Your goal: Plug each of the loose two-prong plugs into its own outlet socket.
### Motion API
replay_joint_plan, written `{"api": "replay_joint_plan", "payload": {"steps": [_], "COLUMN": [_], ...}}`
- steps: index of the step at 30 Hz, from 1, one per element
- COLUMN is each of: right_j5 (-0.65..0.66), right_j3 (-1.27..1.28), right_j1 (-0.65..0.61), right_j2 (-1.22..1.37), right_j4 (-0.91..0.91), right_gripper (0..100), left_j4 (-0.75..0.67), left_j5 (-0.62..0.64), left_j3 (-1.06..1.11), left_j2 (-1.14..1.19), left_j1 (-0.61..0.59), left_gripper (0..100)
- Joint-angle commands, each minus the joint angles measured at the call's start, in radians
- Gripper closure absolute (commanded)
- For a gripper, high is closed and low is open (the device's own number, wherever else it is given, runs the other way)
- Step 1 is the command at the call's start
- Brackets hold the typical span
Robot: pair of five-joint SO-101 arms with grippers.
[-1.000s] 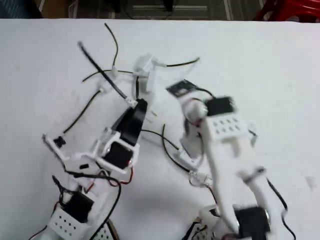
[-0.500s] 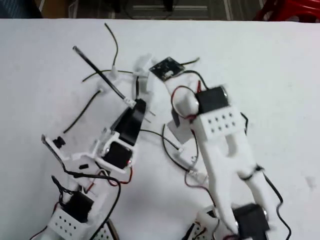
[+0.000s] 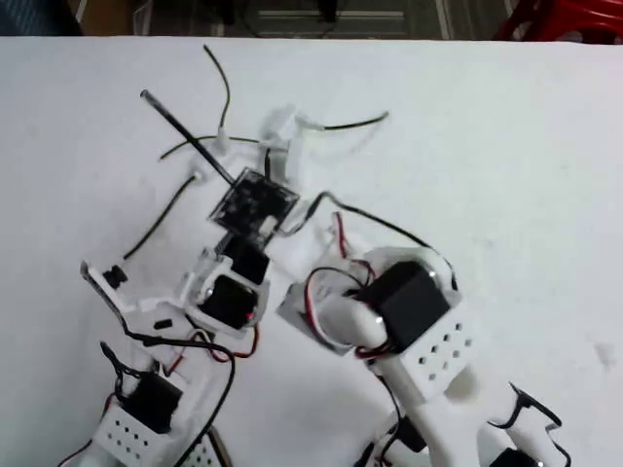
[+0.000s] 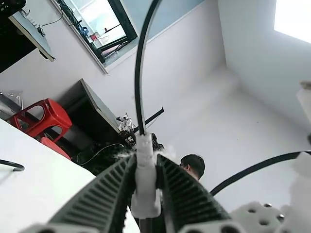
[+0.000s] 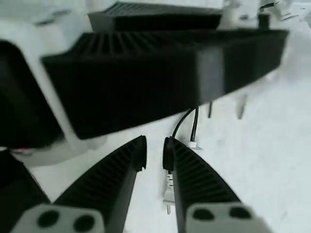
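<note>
High view: black cable (image 3: 185, 133) slants from upper left toward frame centre over the table (image 3: 506, 146). Right arm (image 3: 409, 321) leans in from lower right. The white block (image 3: 282, 125) at upper centre is possibly a socket; hard to tell.

Left wrist view: left gripper (image 4: 146, 170) is clamped on a white plug (image 4: 145, 201), with the cable rising out of it.

Right wrist view: right gripper (image 5: 154, 151) has its jaws at a narrow gap, holding nothing. A spare plug (image 5: 168, 194) lies on the table just beside one finger.

Handling: the plugs look light, with small rigid bodies. The thin prongs are likely bendable and the limp cable will tug. Grip the body's flat sides, not the cable.
</note>
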Motion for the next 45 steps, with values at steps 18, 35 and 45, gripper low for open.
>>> {"api": "replay_joint_plan", "payload": {"steps": [18,35,45], "right_j5": [0.002,0.003,0.003], "right_j3": [-0.534,-0.674,-0.695], "right_j1": [0.216,0.214,0.213], "right_j2": [0.443,0.504,0.506], "right_j4": [-0.005,-0.007,-0.005], "right_gripper": [93.3,93.1,93.0], "left_j4": [0.051,0.058,0.06], "left_j5": [0.002,0.002,0.002], "left_j3": [-0.003,-0.003,-0.003], "left_j2": [-0.015,-0.015,-0.015], "left_j1": [-0.002,-0.001,-0.001], "left_gripper": [97,97,97]}}
